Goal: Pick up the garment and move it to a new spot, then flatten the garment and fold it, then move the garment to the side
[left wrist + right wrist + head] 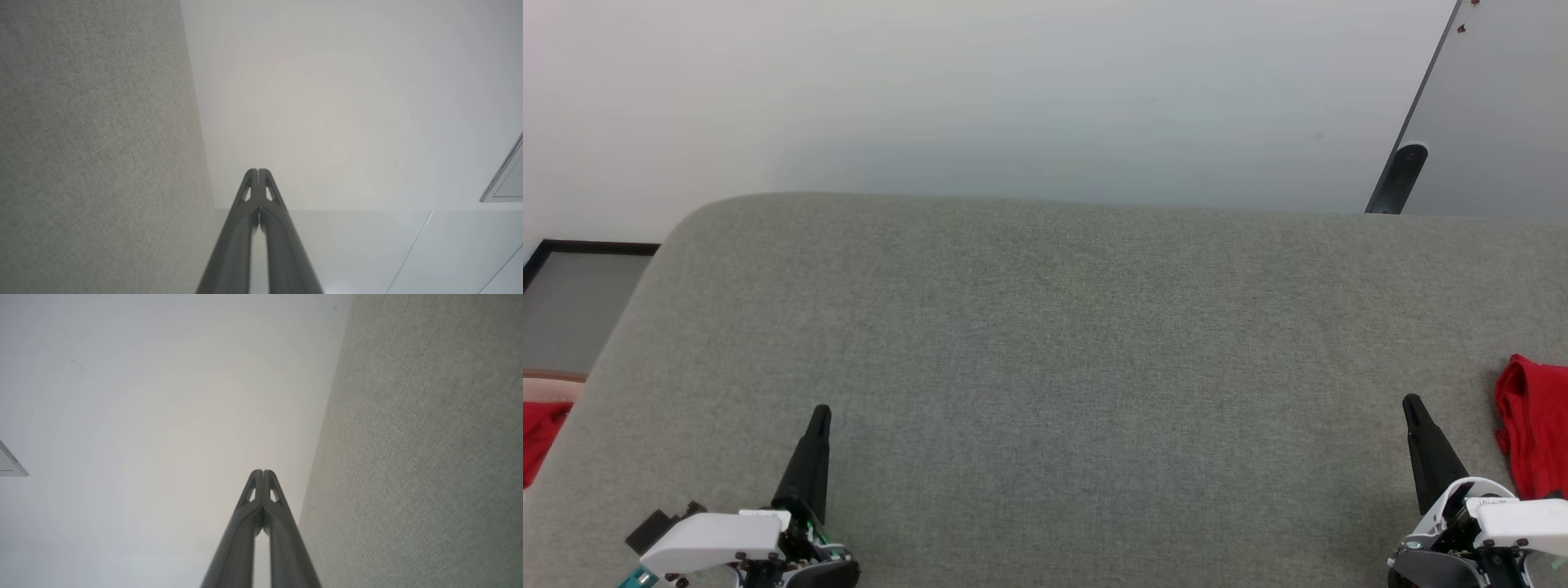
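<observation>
Grey surface (1045, 367), red cloth (1534, 429) just beside right tool (1413, 406)

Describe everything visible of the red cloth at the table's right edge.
The red cloth looks like soft, plain red fabric, bunched in loose folds and cut off by the picture's right edge. It lies on the grey fabric-covered table, just right of the shut right tool, clear of its fingertips.

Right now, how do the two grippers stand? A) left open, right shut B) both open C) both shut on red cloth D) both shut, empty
D: the left gripper and right gripper each show fingertips pressed together with nothing between; the red cloth lies apart on the table.
</observation>
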